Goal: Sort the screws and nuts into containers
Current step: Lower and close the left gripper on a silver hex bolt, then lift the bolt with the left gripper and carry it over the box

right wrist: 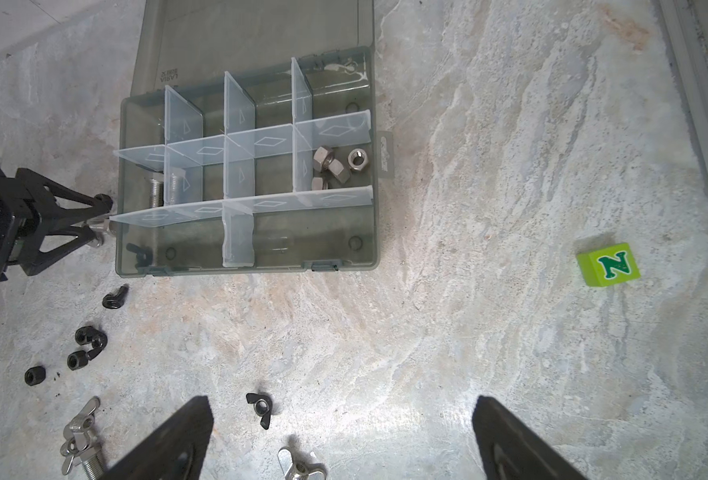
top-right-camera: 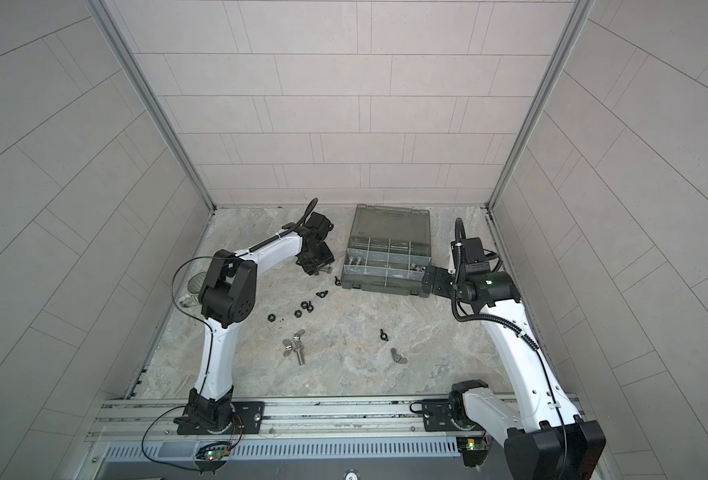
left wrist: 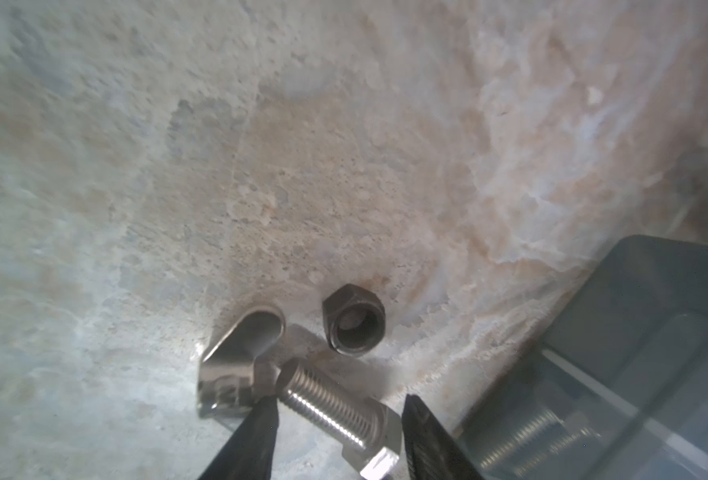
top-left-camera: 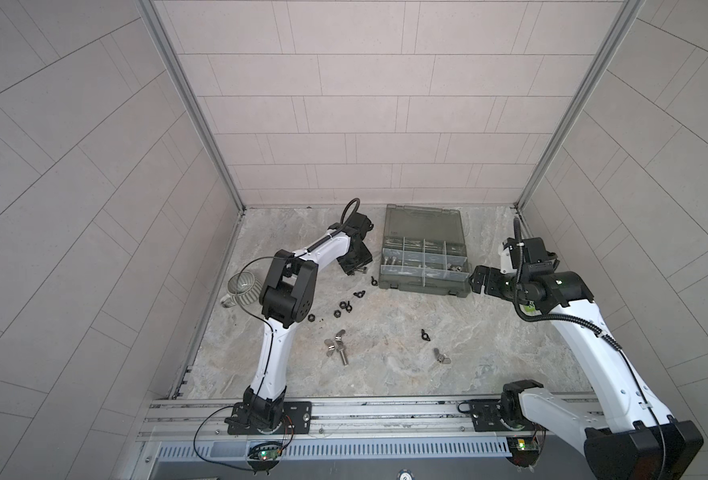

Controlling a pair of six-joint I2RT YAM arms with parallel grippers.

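Marble surface (left wrist: 302,166). Screw (left wrist: 331,415) lies flat, slanted between my left gripper (left wrist: 339,405) fingers, half-spread; grip unclear. Right gripper (right wrist: 341,401) wide, empty. Containers (right wrist: 202,270) hold two screws (right wrist: 163,189), silver nuts (right wrist: 331,166).

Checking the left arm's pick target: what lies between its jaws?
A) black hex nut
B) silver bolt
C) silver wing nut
B: in the left wrist view, the silver bolt lies between the left gripper's jaws; the black hex nut and silver wing nut sit outside them.

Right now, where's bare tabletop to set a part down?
Bare: between the box front and the lone black wing nut; also between the box and the green block. Crowded: front-left of the box, where black nuts, silver wing nuts and a screw lie scattered.
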